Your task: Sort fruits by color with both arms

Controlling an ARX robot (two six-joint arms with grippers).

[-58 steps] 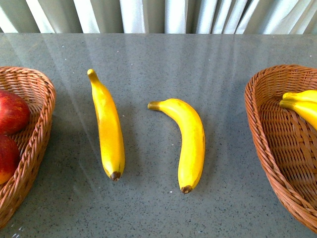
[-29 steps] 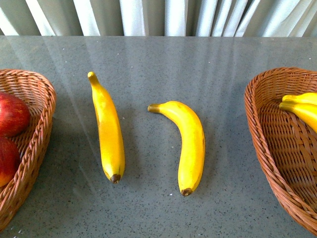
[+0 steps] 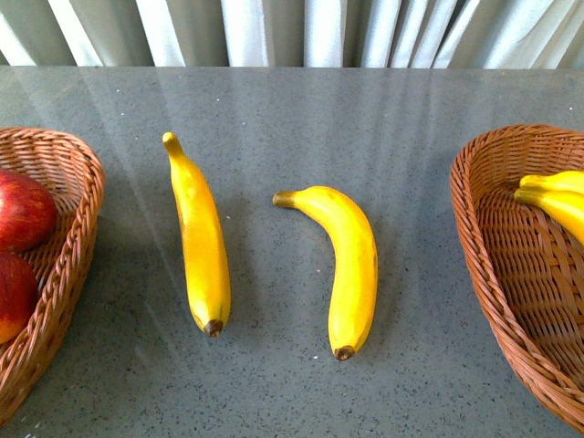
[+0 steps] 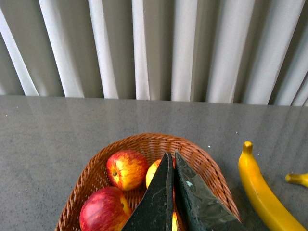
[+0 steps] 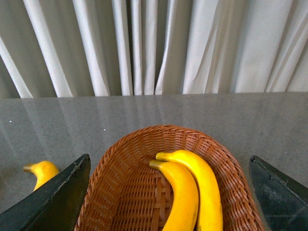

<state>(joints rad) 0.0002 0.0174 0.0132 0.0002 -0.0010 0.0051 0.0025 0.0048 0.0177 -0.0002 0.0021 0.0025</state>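
Lying on the table (image 3: 292,109), two bananas (image 3: 203,246) (image 3: 353,265) are shown; left fingers (image 4: 159,197) are closed together over apples (image 4: 126,168), right fingers (image 5: 57,197) spread over basketed bananas (image 5: 192,192).

A nearly straight banana (image 3: 203,246) and a curved banana (image 3: 351,265) lie apart on the table (image 3: 301,109), brown tips nearest the camera. Four red apples (image 3: 20,210) sit in the left basket (image 3: 78,228). Two more bananas (image 3: 558,199) lie touching in the right basket (image 3: 484,246).

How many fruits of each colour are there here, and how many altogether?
Red apples: 4, in the left basket, two partly hidden behind the left gripper.
Yellow bananas: 4, two on the table, two in the right basket.
Total: 8 fruits.
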